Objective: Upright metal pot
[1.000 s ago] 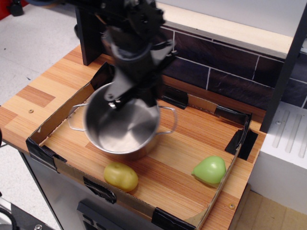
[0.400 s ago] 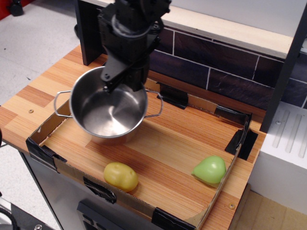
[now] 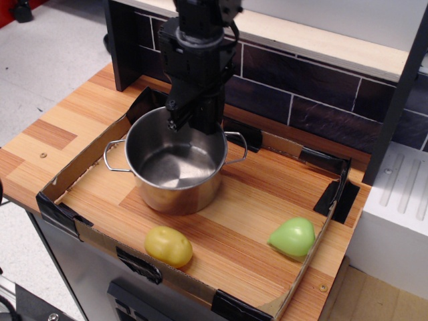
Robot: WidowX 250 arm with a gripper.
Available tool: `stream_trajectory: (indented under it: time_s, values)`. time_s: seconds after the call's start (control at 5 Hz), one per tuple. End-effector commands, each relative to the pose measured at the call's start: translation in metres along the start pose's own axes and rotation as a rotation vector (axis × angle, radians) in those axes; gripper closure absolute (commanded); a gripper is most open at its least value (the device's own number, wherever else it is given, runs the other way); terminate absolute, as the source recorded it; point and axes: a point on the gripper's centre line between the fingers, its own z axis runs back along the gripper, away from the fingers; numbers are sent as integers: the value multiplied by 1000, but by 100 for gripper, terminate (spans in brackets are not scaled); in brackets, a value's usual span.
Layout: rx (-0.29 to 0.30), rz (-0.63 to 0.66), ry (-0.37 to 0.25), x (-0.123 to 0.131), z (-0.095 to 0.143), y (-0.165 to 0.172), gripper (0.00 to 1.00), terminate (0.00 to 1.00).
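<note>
The metal pot point(image 3: 175, 175) is held tilted, its mouth leaning toward the front, on the wooden board in the back left part of the cardboard tray point(image 3: 79, 166). It is shiny steel with a wire loop handle on each side. My black gripper point(image 3: 194, 121) reaches down from above at the pot's far rim. Its fingers look closed on that rim, one inside and one outside the wall. The inside of the pot is empty.
A yellow toy food point(image 3: 168, 245) lies near the tray's front edge and a green toy food point(image 3: 292, 237) at the front right. A dark tiled back wall point(image 3: 301, 93) and a black post point(image 3: 124, 47) stand behind. A white unit point(image 3: 394, 200) stands to the right.
The pot was tilted and held in the air, swung left, and is now further right, still held and tilted less. The gripper moved with it and stays at the far rim.
</note>
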Motion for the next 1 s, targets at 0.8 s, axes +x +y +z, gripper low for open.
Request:
stream_trajectory:
  time_s: [0.8]
  values:
    - [-193, -58, -140, 5, 101, -12, 0, 0]
